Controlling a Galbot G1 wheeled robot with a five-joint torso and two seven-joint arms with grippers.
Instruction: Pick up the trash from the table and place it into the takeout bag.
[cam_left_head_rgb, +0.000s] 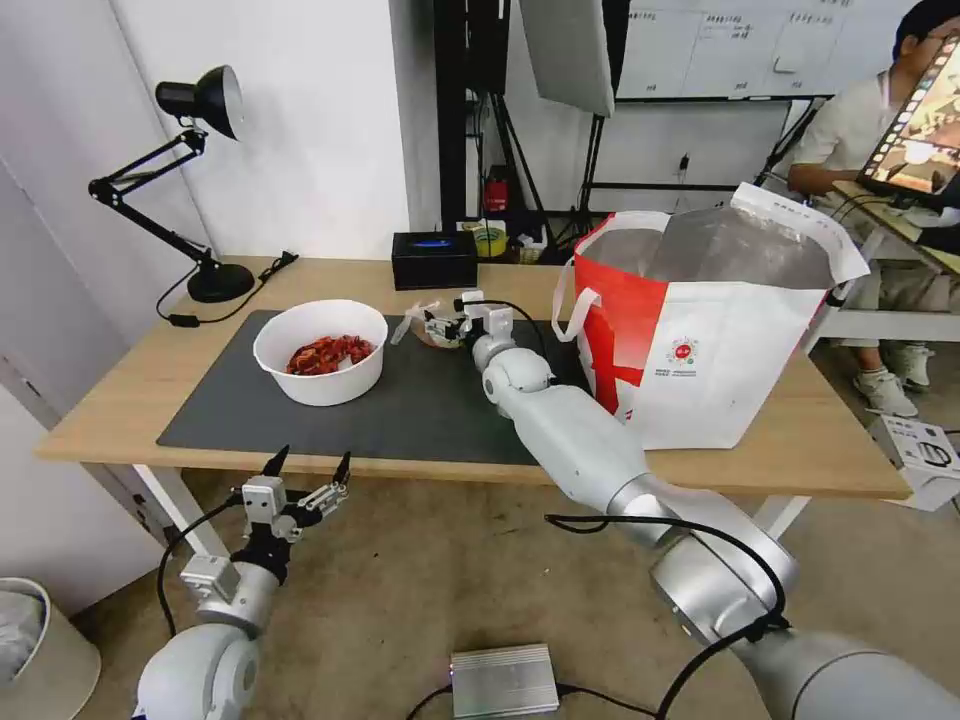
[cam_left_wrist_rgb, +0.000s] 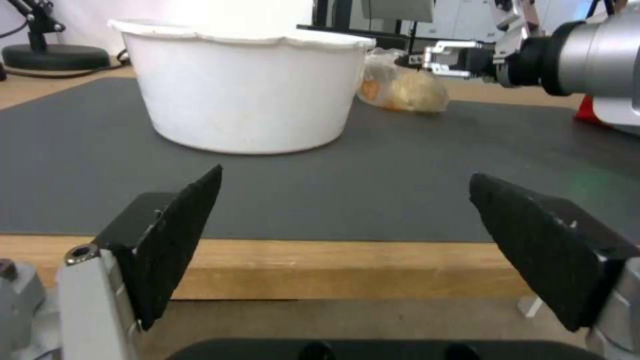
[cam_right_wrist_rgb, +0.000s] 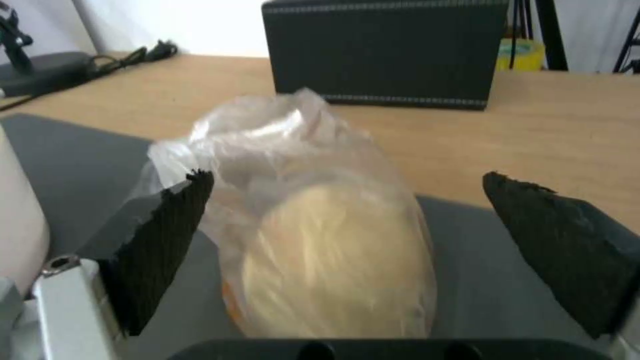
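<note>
Your right gripper (cam_right_wrist_rgb: 347, 200) fingers spread wide, straddling clear bag with beige lump (cam_right_wrist_rgb: 333, 250) on grey mat (cam_left_head_rgb: 420, 410), right of white bowl (cam_left_head_rgb: 320, 350). Left gripper (cam_left_head_rgb: 308, 465) open, below table's (cam_left_head_rgb: 130, 400) near edge, front of bowl.

The white bowl (cam_left_wrist_rgb: 250, 85) hides part of the clear bag (cam_left_wrist_rgb: 400, 90).

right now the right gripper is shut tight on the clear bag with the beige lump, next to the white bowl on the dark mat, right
Not quite. The right gripper is open, not shut: the right wrist view shows its fingers spread on either side of the clear bag, with a gap on one side. The rest holds: the bag lies beside the white bowl on the dark mat.
</note>
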